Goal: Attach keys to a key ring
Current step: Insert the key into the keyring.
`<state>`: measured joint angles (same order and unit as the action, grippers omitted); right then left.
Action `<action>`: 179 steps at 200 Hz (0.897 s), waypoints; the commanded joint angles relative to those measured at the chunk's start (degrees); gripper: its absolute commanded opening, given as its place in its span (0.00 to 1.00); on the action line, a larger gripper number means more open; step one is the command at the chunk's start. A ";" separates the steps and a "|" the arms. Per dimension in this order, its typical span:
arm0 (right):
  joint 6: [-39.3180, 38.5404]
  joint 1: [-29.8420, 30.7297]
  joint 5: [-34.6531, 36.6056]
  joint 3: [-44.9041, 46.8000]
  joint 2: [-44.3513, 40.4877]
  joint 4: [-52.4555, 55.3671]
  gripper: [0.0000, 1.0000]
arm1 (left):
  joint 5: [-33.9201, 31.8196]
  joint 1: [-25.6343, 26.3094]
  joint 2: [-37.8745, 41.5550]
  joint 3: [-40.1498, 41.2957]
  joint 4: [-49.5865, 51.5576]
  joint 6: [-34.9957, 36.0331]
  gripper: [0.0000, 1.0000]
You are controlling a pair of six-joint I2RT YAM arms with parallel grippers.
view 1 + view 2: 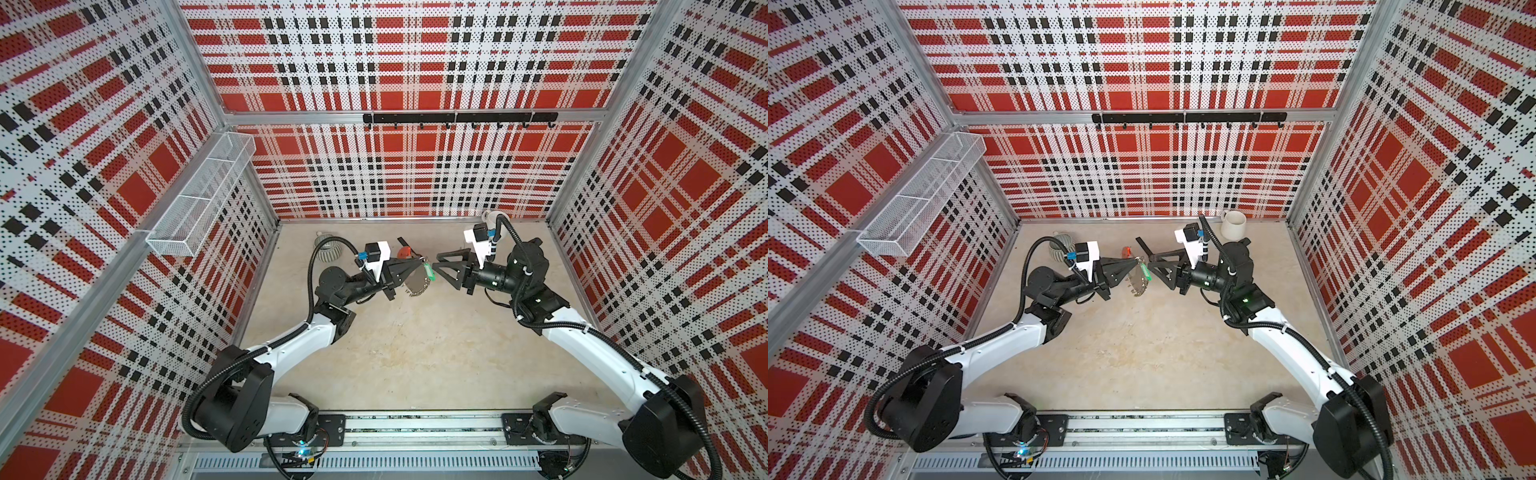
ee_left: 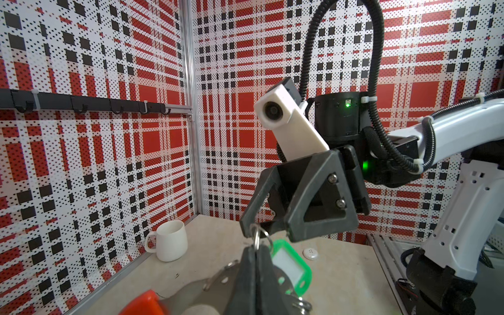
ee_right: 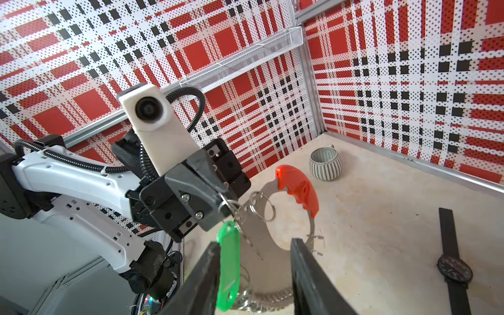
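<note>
Green translucent key tag [image 1: 429, 273] hangs near frame centre in both top views, just below the pressed-together tips of the left end effector [image 3: 222, 203], which pinches the key ring [image 3: 257, 226] above the counter [image 1: 415, 353]. The right end effector [image 3: 255, 242] stands spread, fingers either side of the tag. Bare counter stretches below them. A white mug [image 1: 1232, 224] and a ribbed cup [image 1: 1061, 245] stand upright along the back edge.

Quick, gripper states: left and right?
Left gripper: closed, holding the key ring.
Right gripper: open around the green key tag, not gripping it.
</note>
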<state>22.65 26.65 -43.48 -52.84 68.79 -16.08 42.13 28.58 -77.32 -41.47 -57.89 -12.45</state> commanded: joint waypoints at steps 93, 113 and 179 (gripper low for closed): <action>0.07 0.52 -4.68 -1.69 2.70 -2.38 0.48 | 1.00 -0.19 -0.48 -0.63 -3.46 -1.96 0.00; 0.00 0.55 -5.14 -2.02 3.34 -2.37 0.40 | 1.07 -0.18 -0.50 -0.74 -3.44 -2.18 0.00; -0.21 0.60 -4.86 -1.74 3.54 -2.09 0.15 | 1.13 -0.18 -0.62 -0.97 -3.46 -2.32 0.00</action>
<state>23.44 26.89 -47.86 -53.52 72.40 -17.39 42.83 28.53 -77.67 -41.45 -58.63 -14.20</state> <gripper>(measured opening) 0.194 0.045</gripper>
